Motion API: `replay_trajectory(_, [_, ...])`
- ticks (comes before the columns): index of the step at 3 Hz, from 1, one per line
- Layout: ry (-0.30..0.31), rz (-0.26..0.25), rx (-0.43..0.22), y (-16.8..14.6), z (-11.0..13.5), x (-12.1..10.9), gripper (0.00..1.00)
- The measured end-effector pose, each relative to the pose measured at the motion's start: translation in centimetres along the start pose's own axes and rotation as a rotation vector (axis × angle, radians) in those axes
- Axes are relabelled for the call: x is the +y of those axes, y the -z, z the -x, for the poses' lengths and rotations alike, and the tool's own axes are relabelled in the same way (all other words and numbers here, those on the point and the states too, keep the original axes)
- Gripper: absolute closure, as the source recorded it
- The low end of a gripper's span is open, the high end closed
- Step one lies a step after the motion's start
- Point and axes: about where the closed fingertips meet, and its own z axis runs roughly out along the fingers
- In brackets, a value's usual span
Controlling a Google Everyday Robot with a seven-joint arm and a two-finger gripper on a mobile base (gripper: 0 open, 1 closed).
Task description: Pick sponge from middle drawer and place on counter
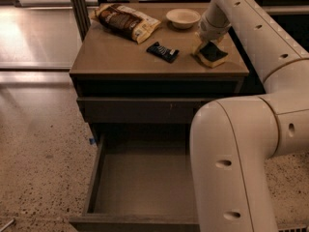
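1. The gripper (208,41) hung at the far right of the surface (120,52), right over the sponge (214,55) and apparently touching its upper left edge.
2. The white wrist covered it, so I could not tell whether it was open, or whether it held the sponge.
3. The sponge lay on the surface near the right front corner, dark face up, with yellow foam showing along its edge.
4. The middle drawer (140,178) stood pulled out, with its tray floor bare where visible.
5. The arm (241,144) hid the drawer's right side, and the bottom edge cut off its front.
6. A closed drawer front (145,109) sat above it.
7. A dark wrapper (162,51) lay just left of the sponge, a bowl (183,18) behind it and a snack bag (126,21) at the back left.
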Motion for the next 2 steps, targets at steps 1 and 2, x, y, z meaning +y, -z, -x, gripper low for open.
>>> replay_trajectory(1, [0.000, 0.000, 0.000, 0.00, 0.00, 0.00, 0.00])
replay_trajectory(2, [0.000, 0.000, 0.000, -0.01, 0.00, 0.00, 0.00])
